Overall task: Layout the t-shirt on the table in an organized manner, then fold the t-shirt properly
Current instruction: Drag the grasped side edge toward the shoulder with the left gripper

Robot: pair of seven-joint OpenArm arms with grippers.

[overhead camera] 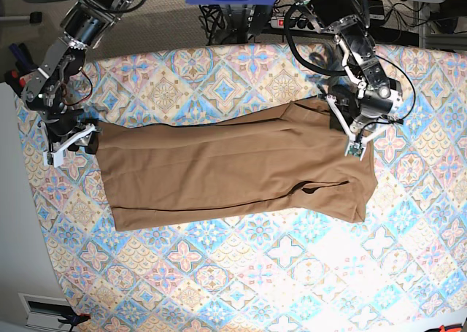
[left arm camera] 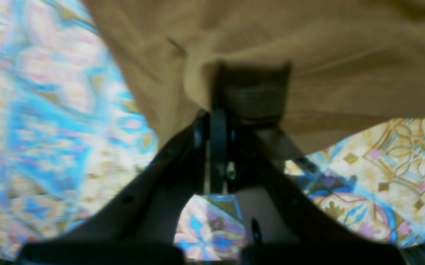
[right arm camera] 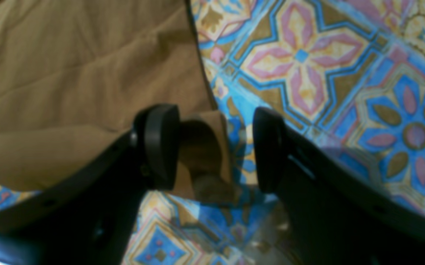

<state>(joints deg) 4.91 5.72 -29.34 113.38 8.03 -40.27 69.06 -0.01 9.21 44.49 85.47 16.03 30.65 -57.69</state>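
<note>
— Black fingers (left arm camera: pixel 218 136) of our left gripper (left arm camera: pixel 219 121) fill the lower middle of its wrist view, pressed together on a bunched fold of the t-shirt (overhead camera: pixel 233 168).

— And our right gripper (right arm camera: pixel 216 147)?

— Spread, with a shirt corner between the pads, neither pad pinching it. We see the shirt spread across the middle of the table (overhead camera: pixel 241 273).
</note>
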